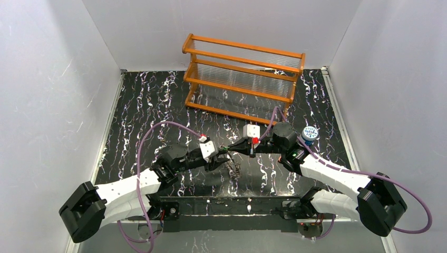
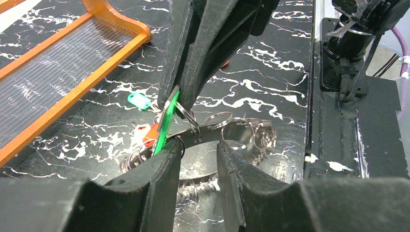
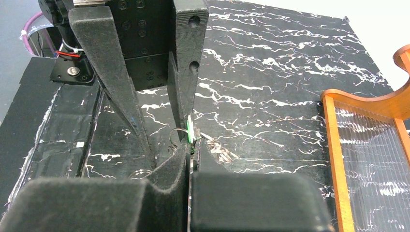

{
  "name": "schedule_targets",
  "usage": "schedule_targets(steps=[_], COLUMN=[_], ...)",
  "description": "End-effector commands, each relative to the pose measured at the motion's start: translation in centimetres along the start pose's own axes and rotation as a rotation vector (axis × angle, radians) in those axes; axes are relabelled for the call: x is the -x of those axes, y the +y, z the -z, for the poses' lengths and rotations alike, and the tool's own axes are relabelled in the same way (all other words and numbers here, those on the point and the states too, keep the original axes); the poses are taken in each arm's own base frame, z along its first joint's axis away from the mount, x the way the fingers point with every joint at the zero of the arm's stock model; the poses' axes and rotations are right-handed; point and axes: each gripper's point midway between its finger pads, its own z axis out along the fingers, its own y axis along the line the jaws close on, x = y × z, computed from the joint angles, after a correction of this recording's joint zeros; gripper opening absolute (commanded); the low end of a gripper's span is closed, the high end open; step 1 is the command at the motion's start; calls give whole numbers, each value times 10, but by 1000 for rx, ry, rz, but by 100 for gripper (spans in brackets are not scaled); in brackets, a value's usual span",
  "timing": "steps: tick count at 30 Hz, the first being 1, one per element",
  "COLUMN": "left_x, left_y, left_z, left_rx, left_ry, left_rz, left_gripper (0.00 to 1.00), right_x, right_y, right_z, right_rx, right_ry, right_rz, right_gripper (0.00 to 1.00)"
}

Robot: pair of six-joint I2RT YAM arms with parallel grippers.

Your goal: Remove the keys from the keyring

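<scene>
1. right claw (image 3: pixel 192 145): narrow, pinched flat on the head of the green key (image 2: pixel 167 121), which stands on edge well above the desk (image 1: pixel 142 105).

2. left claw (image 2: pixel 198 157): fingers apart, gripping nothing that shows. The tips straddle the keyring (image 2: pixel 209 133), and one finger touches the green key's lower end.

3. keyring: shiny silver metal, well above the desk at mid-front, between the two claws. Its toothed edge cannot be made out here. A tangle of silvery split rings (image 2: pixel 244 129) sits against it.

4. Other keys: red key (image 2: pixel 150 134) in the cluster just behind the held one. A second green key (image 2: pixel 139 100) lies on the desk near it; whether it is attached cannot be told.

5. Handling note (judgement): the step in hand looks to be working the green key off its ring.
   - The left claw would do best to close on the metal right beside that key to anchor it.
   - The right claw then needs to ease the key round the wire's coil, not pull straight away.
   - The thin plastic head may twist or slip between the pads.
   - The whole tangle may lift with the key if unanchored.

6. Containers:
   - wooden rack (image 1: pixel 242 79): orange frame with clear slats, at the far side, well apart from the claws. No key shows in it.
   - blue-white lid (image 1: pixel 310 133): beside the right arm. What is under it is hidden.
</scene>
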Motion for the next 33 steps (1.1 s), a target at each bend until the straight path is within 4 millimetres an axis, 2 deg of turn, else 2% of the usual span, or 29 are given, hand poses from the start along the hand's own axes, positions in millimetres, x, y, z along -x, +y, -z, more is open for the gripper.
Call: schedule_targets(steps=[1,8,17,20,27,33], left_x=[39,47,59,55,53,44], left_y=[18,20,22,22,23,17], left_z=[-6,-6,-8,-8,-10,-7], left_rx=[73,96,94,100,105,86], left_ry=[-98,-134,-168,-160,-151,-138], left_rz=[10,76,63,82,113,123], left_gripper=[31,32,28,23,0,0], right_x=[24,23,20,21,19,23], right_y=[6,4,3,3,0,-8], right_z=[-3,-3,-3,-3,-1,6], right_rx=[50,36,31,28,8,-64], right_ry=[-63,-59,-55,-55,-43,-34], right_rz=[28,28,24,25,25,40], right_gripper=[1,1,1,1,1,1])
